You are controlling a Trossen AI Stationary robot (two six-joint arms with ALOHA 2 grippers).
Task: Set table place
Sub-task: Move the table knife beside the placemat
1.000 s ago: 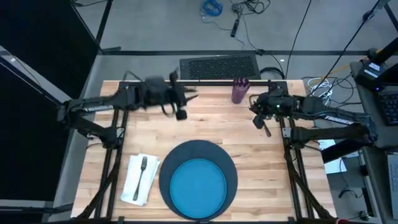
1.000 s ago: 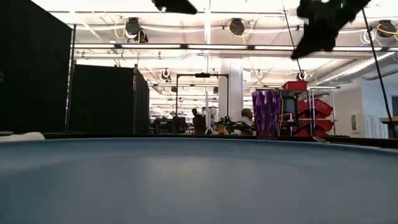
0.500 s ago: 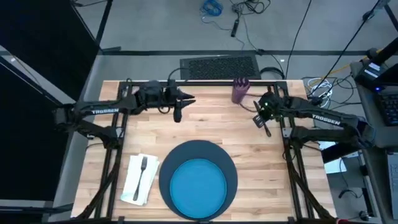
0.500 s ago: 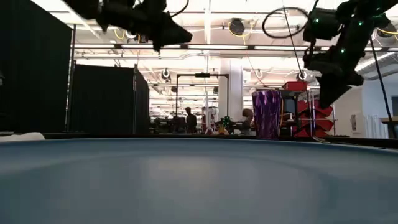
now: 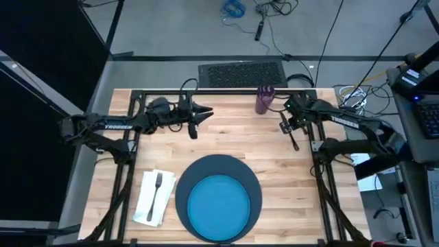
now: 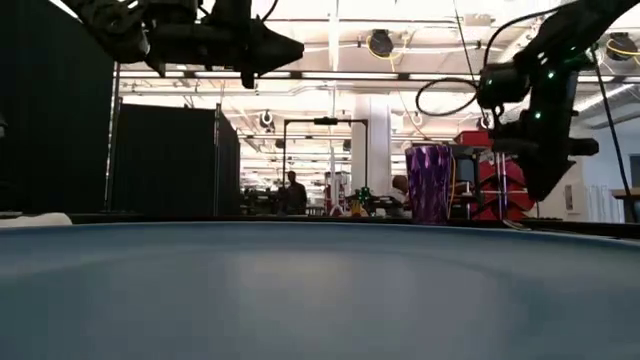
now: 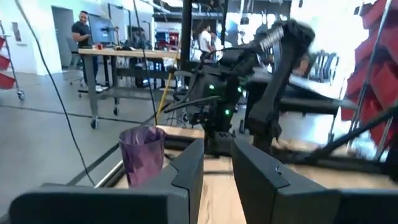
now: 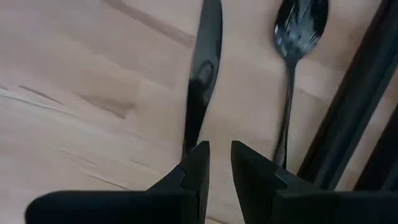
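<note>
Nearest, at table's front edge: smooth round bright blue plate [image 5: 219, 204] centred on larger dark grey round charger [image 5: 189, 181]. Just left of charger, white cloth napkin [image 5: 146, 204], soft rectangle lying slightly tilted, with silver fork [image 5: 156, 192] on top. Light-wood butcher-block table [image 5: 240, 143], planked grain, thin black frame. Farther back on right: shiny metal knife [image 8: 200, 78] and spoon [image 8: 291, 56] flat on wood side by side, close to black frame – right gripper [image 8: 216, 163] hovering just over knife, tips near its handle end, fingers a narrow gap apart, gripping nothing. Ribbed translucent purple cup [image 5: 265, 99] upright near far edge, beside right gripper. Left gripper [image 5: 197, 115] raised over rear left of table, well apart from cup, fingers slightly parted, empty
</note>
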